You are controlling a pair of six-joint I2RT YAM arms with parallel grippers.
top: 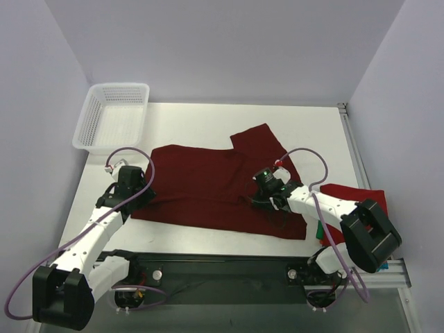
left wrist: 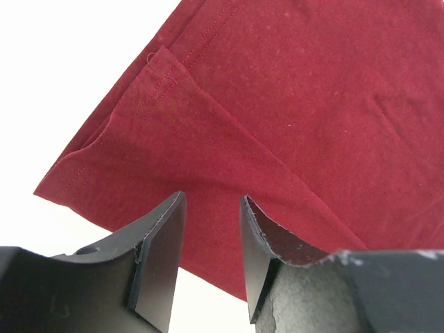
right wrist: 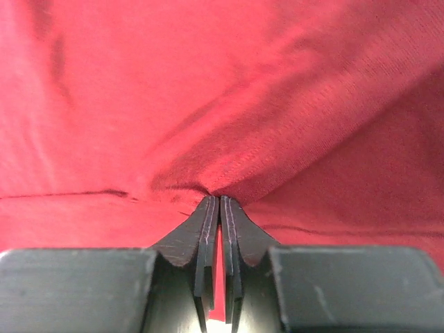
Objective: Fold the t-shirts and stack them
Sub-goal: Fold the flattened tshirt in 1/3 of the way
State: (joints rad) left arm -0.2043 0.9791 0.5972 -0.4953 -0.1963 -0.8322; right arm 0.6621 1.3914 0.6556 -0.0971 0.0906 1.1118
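Observation:
The dark maroon t-shirt (top: 208, 187) lies spread across the middle of the table, one sleeve pointing to the back. My left gripper (top: 142, 194) is open just above its left edge, near a folded sleeve corner (left wrist: 139, 125), holding nothing. My right gripper (top: 258, 196) is shut on a pinch of the maroon shirt's cloth (right wrist: 229, 159) toward its right side. The brighter red t-shirt (top: 361, 198) lies folded at the right table edge, partly under my right arm. A bit of green (top: 317, 231) shows beside it.
A white plastic mesh basket (top: 113, 114) stands at the back left corner of the white table (top: 194, 118). A metal rail (top: 350, 139) runs along the table's right edge. The arm bases sit along the near edge.

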